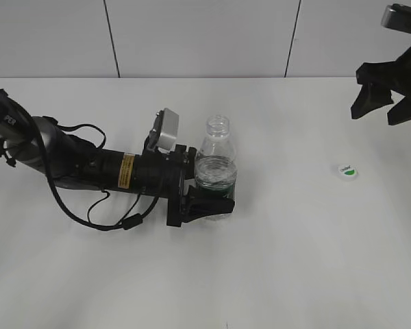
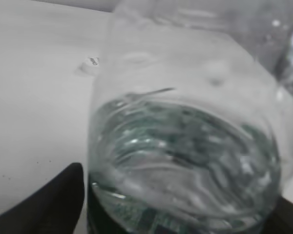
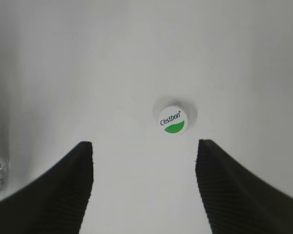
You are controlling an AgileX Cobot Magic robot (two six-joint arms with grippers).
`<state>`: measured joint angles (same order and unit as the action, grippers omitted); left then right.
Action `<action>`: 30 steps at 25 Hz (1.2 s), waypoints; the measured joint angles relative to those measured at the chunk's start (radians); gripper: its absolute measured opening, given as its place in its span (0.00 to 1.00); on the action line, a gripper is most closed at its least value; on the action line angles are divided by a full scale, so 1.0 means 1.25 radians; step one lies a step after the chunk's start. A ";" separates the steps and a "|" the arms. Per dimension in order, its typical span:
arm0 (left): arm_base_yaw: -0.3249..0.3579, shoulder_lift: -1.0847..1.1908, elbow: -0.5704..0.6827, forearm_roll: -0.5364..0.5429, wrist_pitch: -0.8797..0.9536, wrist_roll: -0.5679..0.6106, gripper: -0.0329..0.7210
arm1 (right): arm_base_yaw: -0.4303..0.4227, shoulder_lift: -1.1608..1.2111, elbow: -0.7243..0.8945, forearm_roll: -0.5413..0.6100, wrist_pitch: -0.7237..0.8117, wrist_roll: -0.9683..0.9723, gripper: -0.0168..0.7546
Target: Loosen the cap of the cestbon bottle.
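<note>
A robotics lab or test bench, by the look of it. A bare white surface point(image 1: 274, 274) meets a plain panelled wall point(image 1: 198, 38) along its far edge. Cabled black robot arms point(image 1: 68, 161) work over it.

Bare table point(image 1: 294, 260) around cap point(image 1: 347, 171)

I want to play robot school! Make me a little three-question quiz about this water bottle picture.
1. True or false: the small round white plastic cap with the green half-moon mark is screwed on the small clear plastic bottle.
2. Which hand is shut around the bottle?
A. left hand
B. right hand
3. Fill in: the cap lies on the white ____.

Key:
1. False. The bottle's neck is open and the cap lies apart, to its right in the exterior view.
2. A. The right hand is open above the cap.
3. Table.
</note>
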<state>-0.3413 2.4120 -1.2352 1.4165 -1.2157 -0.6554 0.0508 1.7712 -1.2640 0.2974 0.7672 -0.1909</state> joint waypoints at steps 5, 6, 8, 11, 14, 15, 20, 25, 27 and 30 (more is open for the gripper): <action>0.000 0.000 0.000 -0.003 0.004 -0.008 0.77 | 0.000 0.000 0.000 -0.001 0.004 0.000 0.67; 0.000 0.000 0.000 -0.003 0.004 -0.016 0.77 | 0.000 0.000 0.000 -0.002 0.004 -0.001 0.67; 0.000 0.000 0.000 0.001 0.004 -0.027 0.77 | 0.000 0.000 0.000 -0.004 0.006 -0.001 0.67; 0.000 0.000 0.000 0.002 0.004 -0.044 0.77 | 0.000 0.000 0.000 -0.004 0.007 -0.001 0.67; 0.000 0.000 0.000 0.003 0.004 -0.061 0.77 | 0.000 0.000 0.000 -0.005 0.009 -0.001 0.67; 0.000 0.000 0.000 0.004 0.004 -0.063 0.77 | 0.000 0.000 0.000 -0.005 0.009 -0.001 0.67; 0.000 0.000 0.000 0.006 0.004 -0.071 0.77 | 0.000 0.000 0.000 -0.007 0.010 0.000 0.68; 0.000 -0.003 0.000 0.026 0.004 -0.091 0.78 | 0.000 0.000 0.000 -0.007 0.010 0.000 0.68; 0.000 -0.015 0.000 0.036 0.006 -0.101 0.78 | 0.000 0.000 0.000 -0.007 0.011 -0.001 0.68; 0.000 -0.042 0.000 0.040 0.005 -0.119 0.78 | 0.000 0.000 0.000 -0.008 0.011 -0.001 0.68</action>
<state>-0.3413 2.3597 -1.2352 1.4669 -1.2095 -0.8042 0.0508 1.7712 -1.2640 0.2875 0.7813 -0.1923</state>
